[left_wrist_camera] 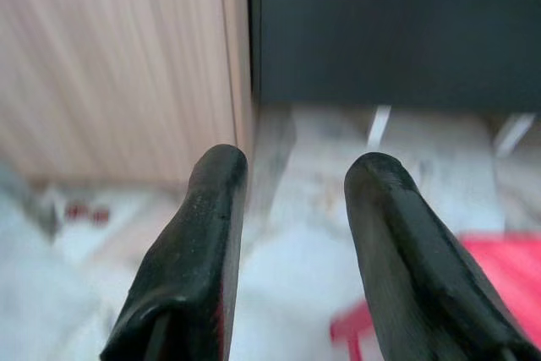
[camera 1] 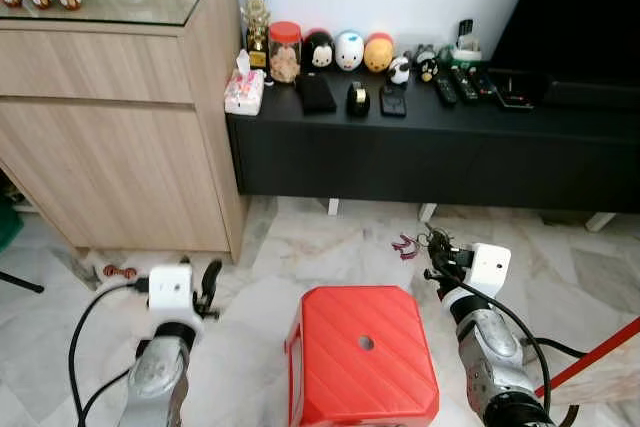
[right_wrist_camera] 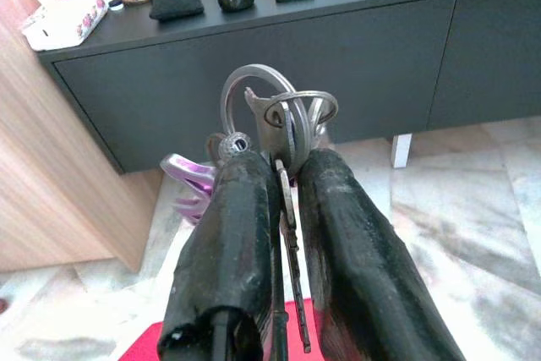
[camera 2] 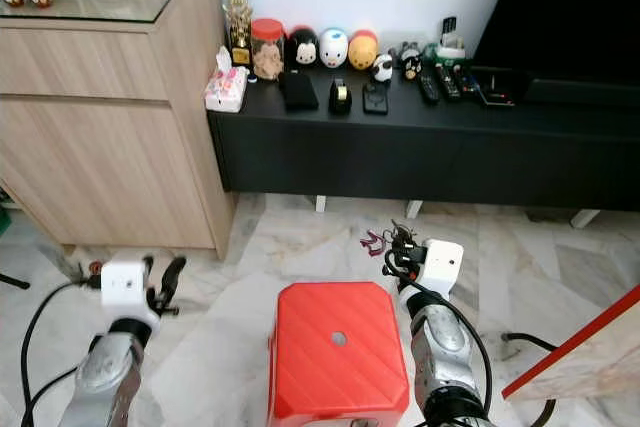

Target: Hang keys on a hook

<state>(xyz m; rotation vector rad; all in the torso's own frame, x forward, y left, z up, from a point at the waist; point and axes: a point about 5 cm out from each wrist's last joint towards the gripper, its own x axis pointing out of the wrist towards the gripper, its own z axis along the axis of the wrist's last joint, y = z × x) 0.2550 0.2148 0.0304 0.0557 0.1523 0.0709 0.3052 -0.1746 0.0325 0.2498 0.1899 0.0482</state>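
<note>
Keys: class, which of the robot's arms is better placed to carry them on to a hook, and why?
Right. The right gripper is already shut on the keys, ring above its fingertips. The left gripper is open and holds nothing.

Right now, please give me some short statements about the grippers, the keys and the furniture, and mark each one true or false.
1. The right gripper is shut on the keys. True.
2. The left gripper holds a key. False: it is open, with nothing between its fingers.
3. A red stool stands on the floor between the two arms. True.
4. The keys already hang on a hook. False: the gripper holds them above the floor.
5. The tissue box lies on the red stool. False: it is on the black cabinet.
</note>
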